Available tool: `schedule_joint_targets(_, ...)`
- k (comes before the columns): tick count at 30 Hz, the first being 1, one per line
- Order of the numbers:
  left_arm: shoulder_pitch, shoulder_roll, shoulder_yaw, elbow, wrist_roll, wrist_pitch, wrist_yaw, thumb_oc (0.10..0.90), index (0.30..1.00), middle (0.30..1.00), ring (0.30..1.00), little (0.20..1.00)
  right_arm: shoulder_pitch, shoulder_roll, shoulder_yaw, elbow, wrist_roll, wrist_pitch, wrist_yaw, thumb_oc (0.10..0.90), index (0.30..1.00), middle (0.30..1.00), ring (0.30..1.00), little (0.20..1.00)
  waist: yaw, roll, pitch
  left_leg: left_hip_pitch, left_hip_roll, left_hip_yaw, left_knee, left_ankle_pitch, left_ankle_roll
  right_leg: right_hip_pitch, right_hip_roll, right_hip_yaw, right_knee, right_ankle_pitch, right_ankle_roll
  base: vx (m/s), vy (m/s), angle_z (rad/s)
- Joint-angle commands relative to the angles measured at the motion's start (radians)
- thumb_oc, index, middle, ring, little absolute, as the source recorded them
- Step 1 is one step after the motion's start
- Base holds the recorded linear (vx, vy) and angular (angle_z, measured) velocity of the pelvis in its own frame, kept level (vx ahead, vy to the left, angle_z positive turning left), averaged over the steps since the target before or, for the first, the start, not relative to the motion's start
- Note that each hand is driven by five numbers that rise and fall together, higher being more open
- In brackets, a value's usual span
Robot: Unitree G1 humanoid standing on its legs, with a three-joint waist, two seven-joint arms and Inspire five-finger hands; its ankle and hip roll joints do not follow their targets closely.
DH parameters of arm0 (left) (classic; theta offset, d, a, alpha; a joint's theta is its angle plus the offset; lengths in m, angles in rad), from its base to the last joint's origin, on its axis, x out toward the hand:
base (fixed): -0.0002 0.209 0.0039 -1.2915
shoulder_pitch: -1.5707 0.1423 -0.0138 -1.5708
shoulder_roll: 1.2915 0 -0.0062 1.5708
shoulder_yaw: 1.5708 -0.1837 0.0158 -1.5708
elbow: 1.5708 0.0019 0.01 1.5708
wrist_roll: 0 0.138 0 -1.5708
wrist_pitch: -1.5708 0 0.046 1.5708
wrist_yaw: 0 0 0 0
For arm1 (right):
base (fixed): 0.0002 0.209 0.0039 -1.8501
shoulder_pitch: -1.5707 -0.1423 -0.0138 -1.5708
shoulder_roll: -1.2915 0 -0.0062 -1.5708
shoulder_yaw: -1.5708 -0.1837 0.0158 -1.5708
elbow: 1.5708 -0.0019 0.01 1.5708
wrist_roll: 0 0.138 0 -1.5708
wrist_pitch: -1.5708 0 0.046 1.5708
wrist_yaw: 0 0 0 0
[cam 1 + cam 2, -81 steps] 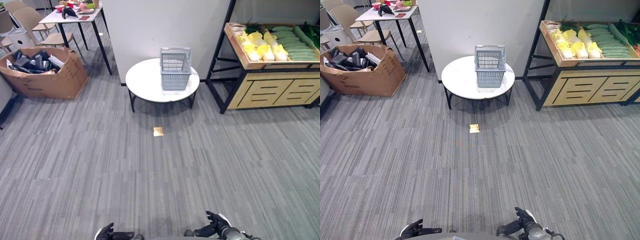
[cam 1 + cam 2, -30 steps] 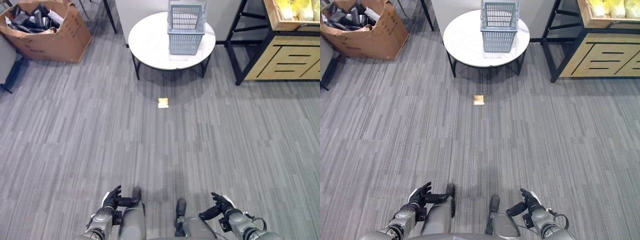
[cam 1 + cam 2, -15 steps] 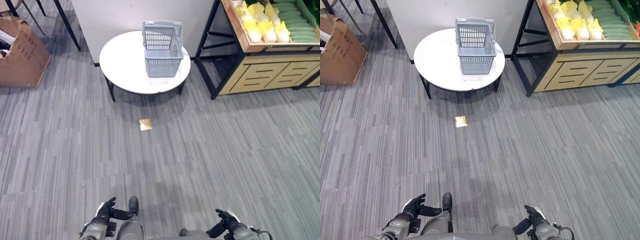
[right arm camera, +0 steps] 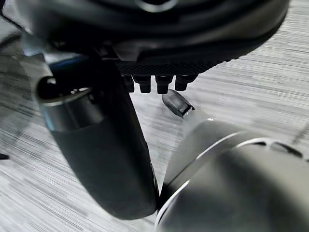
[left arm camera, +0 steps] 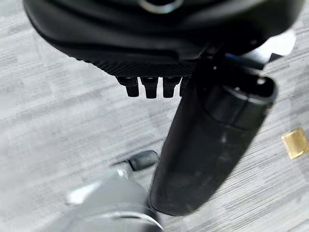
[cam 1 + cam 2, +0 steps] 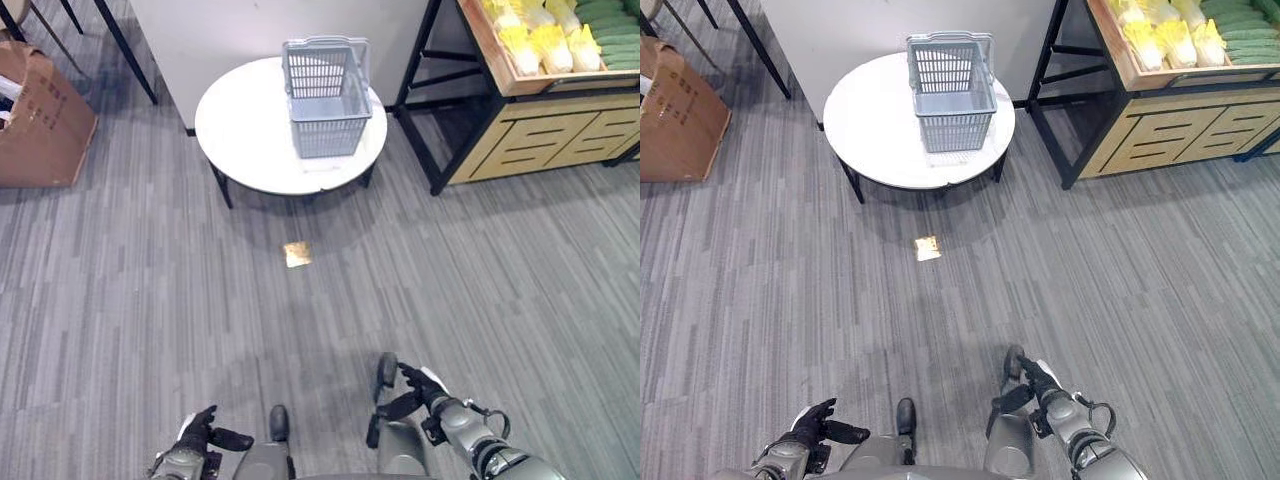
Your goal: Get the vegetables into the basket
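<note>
Left eye view shows one grey plastic slatted basket (image 6: 327,95) standing upright on one round white table (image 6: 240,130) in the upper middle of the frame, nothing visible inside it. The vegetables lie in one wooden produce stand (image 6: 540,140) at the upper right: a cluster of pale yellow-white cabbages (image 6: 540,42) and, beside them at the very corner, a stack of green cucumbers (image 6: 610,18); they run off the frame, so I cannot count either kind. One brown cardboard box (image 6: 40,120) sits at the left edge, and one small gold-coloured tile (image 6: 296,254) lies on the grey striped carpet (image 6: 150,300) below the table.

At the bottom edge, the left hand (image 6: 197,435) and the right hand (image 6: 425,389) both hang low, well apart from basket and stand alike. Each has its fingers loosely extended and its thumb out, with nothing in its grasp.

As I judge it, the task has barely begun: every vegetable is in the stand. The risks lie in the approach, such as clipping the table's rim and shifting the basket, or catching the stand's dark metal frame (image 6: 425,60) between table and shelf. A rounded cabbage could also slip from a loose grip on the way across.
</note>
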Motion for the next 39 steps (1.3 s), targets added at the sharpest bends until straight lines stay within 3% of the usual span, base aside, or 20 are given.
schedule_joint_targets(1, 0.037, -0.031, -0.013, 0.002, 0.039, -0.002, -0.028, 0.9, 1.0, 1.0, 1.0, 1.0, 0.028, -0.059, 0.026, 0.029, -0.011, 0.023, -0.011, 0.9, 1.0, 1.0, 1.0, 1.0, -0.016, 0.006, -0.006, 0.053, -0.023, -0.053, 0.067, -0.086, -0.001, 0.041, 0.009, 0.0, 0.069, 0.129, 0.037, 0.3, -0.182, 0.92)
schedule_joint_targets(5, 0.047, -0.048, -0.006, 0.01, 0.026, 0.006, -0.028, 0.9, 1.0, 1.0, 1.0, 1.0, 0.029, -0.079, 0.048, 0.015, -0.021, 0.018, 0.001, 0.9, 1.0, 1.0, 1.0, 1.0, -0.028, 0.04, -0.031, 0.062, 0.041, -0.088, 0.107, -0.04, -0.05, 0.047, 0.063, -0.038, 0.121, 0.08, -0.004, 0.33, -0.289, 0.49)
schedule_joint_targets(7, 0.039, -0.052, 0.001, -0.002, -0.005, 0.004, -0.023, 0.9, 1.0, 1.0, 1.0, 1.0, 0.026, -0.097, 0.049, 0.018, -0.01, 0.014, -0.007, 0.9, 1.0, 1.0, 1.0, 1.0, -0.02, 0.053, -0.03, 0.026, 0.058, -0.111, 0.19, 0.041, -0.078, 0.057, 0.088, -0.06, 0.136, 0.048, -0.032, 0.25, -0.243, 0.18)
schedule_joint_targets(9, 0.039, -0.052, 0.001, -0.002, -0.005, 0.004, -0.023, 0.9, 1.0, 1.0, 1.0, 1.0, 0.025, -0.097, 0.049, 0.019, -0.01, 0.014, -0.006, 0.9, 1.0, 1.0, 1.0, 1.0, -0.021, 0.054, -0.03, 0.024, 0.058, -0.112, 0.192, 0.041, -0.079, 0.056, 0.088, -0.062, 0.136, 0.048, -0.033, 0.14, -0.128, -0.04)
schedule_joint_targets(11, 0.025, -0.054, -0.004, -0.023, -0.022, -0.001, -0.013, 0.9, 1.0, 1.0, 1.0, 1.0, 0.035, -0.113, 0.029, 0.031, 0.011, 0.013, -0.018, 0.9, 1.0, 1.0, 1.0, 1.0, -0.014, 0.055, -0.018, -0.03, 0.07, -0.119, 0.298, 0.131, -0.1, 0.087, 0.108, -0.082, 0.132, 0.013, -0.063, 0.22, -0.196, -0.08)
schedule_joint_targets(16, 0.005, -0.051, -0.003, -0.039, -0.041, -0.003, 0.007, 0.9, 1.0, 1.0, 1.0, 1.0, 0.058, -0.123, 0.007, 0.054, 0.032, 0.013, -0.033, 0.9, 1.0, 1.0, 1.0, 1.0, -0.006, 0.047, -0.002, -0.105, 0.069, -0.086, 0.399, 0.175, -0.099, 0.145, 0.116, -0.115, 0.119, -0.029, -0.089, 0.17, -0.132, 0.25)
schedule_joint_targets(18, -0.002, -0.051, -0.012, -0.045, -0.033, -0.006, 0.013, 0.9, 1.0, 1.0, 1.0, 1.0, 0.065, -0.125, -0.006, 0.068, 0.039, 0.016, -0.039, 0.9, 1.0, 1.0, 1.0, 1.0, 0.0, 0.046, 0.005, -0.156, 0.066, -0.061, 0.361, 0.151, -0.086, 0.171, 0.116, -0.123, 0.112, -0.048, -0.084, 0.21, -0.053, 0.42)
schedule_joint_targets(19, -0.001, -0.053, -0.017, -0.048, -0.033, -0.009, 0.016, 0.9, 1.0, 1.0, 1.0, 1.0, 0.067, -0.128, -0.008, 0.075, 0.038, 0.017, -0.044, 0.9, 1.0, 1.0, 1.0, 1.0, 0.008, 0.041, 0.003, -0.211, 0.064, -0.036, 0.283, 0.104, -0.068, 0.192, 0.117, -0.12, 0.106, -0.069, -0.075, 0.24, 0.027, 0.38)
schedule_joint_targets(20, 0.001, -0.053, -0.016, -0.047, -0.033, -0.01, 0.02, 0.9, 1.0, 1.0, 1.0, 1.0, 0.07, -0.128, -0.008, 0.076, 0.036, 0.016, -0.048, 0.9, 1.0, 1.0, 1.0, 1.0, 0.012, 0.04, 0.0, -0.242, 0.072, -0.028, 0.219, 0.093, -0.063, 0.2, 0.117, -0.118, 0.102, -0.079, -0.071, 0.32, 0.069, 0.4)
schedule_joint_targets(21, 0.005, -0.053, -0.016, -0.046, -0.037, -0.012, 0.023, 0.9, 1.0, 1.0, 1.0, 1.0, 0.073, -0.129, -0.007, 0.079, 0.033, 0.017, -0.051, 0.9, 1.0, 1.0, 1.0, 1.0, 0.021, 0.044, -0.002, -0.26, 0.085, -0.027, 0.163, 0.11, -0.064, 0.213, 0.121, -0.11, 0.1, -0.087, -0.067, 0.27, 0.124, 0.1)
schedule_joint_targets(23, 0.012, -0.055, -0.016, -0.043, -0.041, -0.013, 0.029, 0.9, 1.0, 1.0, 1.0, 1.0, 0.076, -0.127, -0.001, 0.077, 0.028, 0.016, -0.055, 0.9, 1.0, 1.0, 1.0, 1.0, 0.039, 0.059, -0.005, -0.294, 0.119, -0.039, 0.057, 0.202, -0.08, 0.248, 0.141, -0.089, 0.098, -0.115, -0.066, 0.24, 0.124, 0.01)
schedule_joint_targets(27, 0.02, -0.047, -0.012, -0.025, -0.018, -0.016, 0.033, 0.9, 1.0, 1.0, 1.0, 1.0, 0.083, -0.121, -0.006, 0.077, 0.022, 0.01, -0.054, 0.9, 1.0, 1.0, 1.0, 1.0, 0.06, 0.064, -0.013, -0.313, 0.148, -0.048, -0.041, 0.272, -0.107, 0.307, 0.153, -0.052, 0.105, -0.153, -0.061, 0.34, 0.174, -0.52)
schedule_joint_targets(29, 0.04, -0.039, -0.002, -0.02, -0.005, -0.009, 0.032, 0.9, 1.0, 1.0, 1.0, 1.0, 0.1, -0.109, -0.011, 0.078, 0.014, 0.011, -0.049, 0.9, 1.0, 1.0, 1.0, 1.0, 0.063, 0.054, -0.039, -0.278, 0.15, -0.014, -0.015, 0.259, -0.097, 0.342, 0.138, -0.037, 0.125, -0.173, -0.05, 0.42, 0.335, -0.56)
schedule_joint_targets(31, 0.037, -0.028, -0.005, -0.025, 0.007, -0.01, 0.035, 0.9, 1.0, 1.0, 1.0, 1.0, 0.106, -0.098, -0.012, 0.085, 0.001, 0.016, -0.041, 0.9, 1.0, 1.0, 1.0, 1.0, 0.06, 0.027, -0.047, -0.283, 0.11, 0.003, 0.053, 0.203, -0.061, 0.349, 0.09, -0.012, 0.142, -0.143, -0.022, 0.25, 0.32, -0.53)
schedule_joint_targets(32, 0.037, -0.028, -0.005, -0.025, 0.007, -0.01, 0.035, 0.9, 1.0, 1.0, 1.0, 1.0, 0.106, -0.098, -0.012, 0.085, 0.001, 0.016, -0.041, 0.9, 1.0, 1.0, 1.0, 1.0, 0.06, 0.026, -0.047, -0.283, 0.109, 0.004, 0.054, 0.201, -0.061, 0.348, 0.089, -0.011, 0.142, -0.143, -0.022, 0.21, 0.334, -0.14)
schedule_joint_targets(35, 0.027, -0.008, -0.022, -0.039, 0.043, -0.012, 0.04, 0.9, 1.0, 1.0, 1.0, 1.0, 0.109, -0.085, -0.018, 0.085, -0.004, 0.022, -0.038, 0.9, 1.0, 1.0, 1.0, 1.0, 0.054, -0.006, -0.054, -0.295, 0.056, 0.028, 0.13, 0.131, -0.025, 0.327, 0.033, 0.018, 0.172, -0.04, 0.007, 0.13, 0.304, -0.01)
schedule_joint_targets(39, 0.023, 0.002, -0.028, -0.04, 0.061, -0.009, 0.043, 0.9, 1.0, 1.0, 1.0, 1.0, 0.101, -0.078, -0.016, 0.081, -0.002, 0.023, -0.035, 0.9, 1.0, 1.0, 1.0, 1.0, 0.053, -0.017, -0.054, -0.29, 0.033, 0.037, 0.134, 0.107, -0.005, 0.306, 0.014, 0.025, 0.204, 0.013, 0.016, 0.07, 0.208, -0.12)
